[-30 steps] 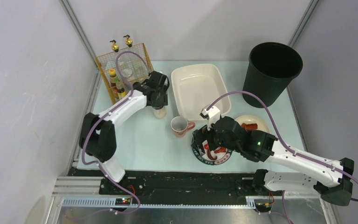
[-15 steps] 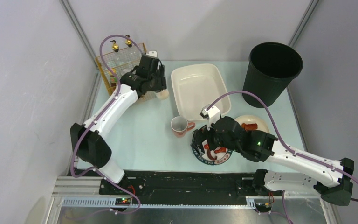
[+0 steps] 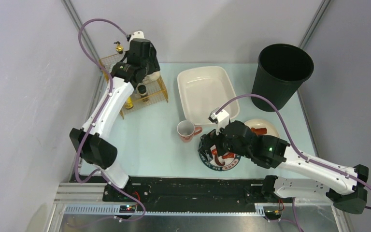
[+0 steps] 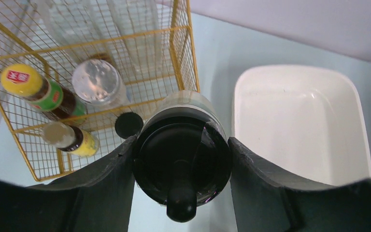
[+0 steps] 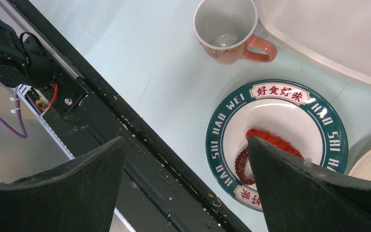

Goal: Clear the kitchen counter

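while left gripper (image 4: 179,147) holds bottle (image 4: 183,164) at rack (image 3: 155,93) | right gripper (image 5: 186,145) spread wide

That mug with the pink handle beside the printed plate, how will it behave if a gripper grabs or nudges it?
The mug looks like glazed ceramic: probably rigid, somewhat slippery, and breakable if dropped. It stands upright and looks empty, so it is likely light; pushed low it should slide rather than tip. The off-centre handle may make it turn when nudged.

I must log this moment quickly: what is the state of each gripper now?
Left gripper: closed on the black-capped bottle.
Right gripper: open, holding nothing.
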You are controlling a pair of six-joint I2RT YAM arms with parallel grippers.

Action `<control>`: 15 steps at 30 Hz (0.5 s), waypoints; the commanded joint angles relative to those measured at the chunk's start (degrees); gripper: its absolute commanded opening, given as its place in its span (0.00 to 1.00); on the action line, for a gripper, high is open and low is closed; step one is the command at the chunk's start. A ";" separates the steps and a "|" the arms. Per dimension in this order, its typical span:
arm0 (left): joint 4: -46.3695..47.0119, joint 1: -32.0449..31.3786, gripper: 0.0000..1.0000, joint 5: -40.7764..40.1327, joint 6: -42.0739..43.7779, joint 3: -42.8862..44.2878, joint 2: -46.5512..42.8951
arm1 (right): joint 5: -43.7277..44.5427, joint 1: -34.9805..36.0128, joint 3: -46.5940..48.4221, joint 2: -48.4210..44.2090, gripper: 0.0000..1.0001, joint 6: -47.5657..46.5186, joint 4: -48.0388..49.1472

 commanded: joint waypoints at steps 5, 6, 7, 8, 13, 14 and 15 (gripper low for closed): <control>2.54 3.57 0.00 -4.10 0.03 8.72 5.15 | -0.56 0.35 0.26 -1.95 1.00 -0.76 2.31; 2.48 4.20 0.00 -3.79 -0.23 9.54 6.20 | -0.55 0.37 0.28 -1.94 1.00 -0.85 2.24; 2.53 4.48 0.00 -3.71 -0.35 9.89 6.74 | -0.50 0.37 0.24 -1.94 1.00 -1.03 2.25; 2.57 4.95 0.00 -3.62 -0.43 10.60 7.87 | -0.45 0.33 0.27 -1.94 1.00 -1.12 2.20; 2.56 6.43 0.00 -3.74 -1.41 12.89 11.74 | -0.44 0.28 0.24 -2.15 1.00 -1.12 2.07; 2.58 6.65 0.00 -3.70 -1.95 13.57 12.88 | -0.49 0.29 0.23 -2.18 1.00 -1.16 2.01; 2.54 6.92 0.00 -3.66 -2.22 13.89 13.55 | -0.49 0.33 0.20 -2.15 1.00 -1.19 1.95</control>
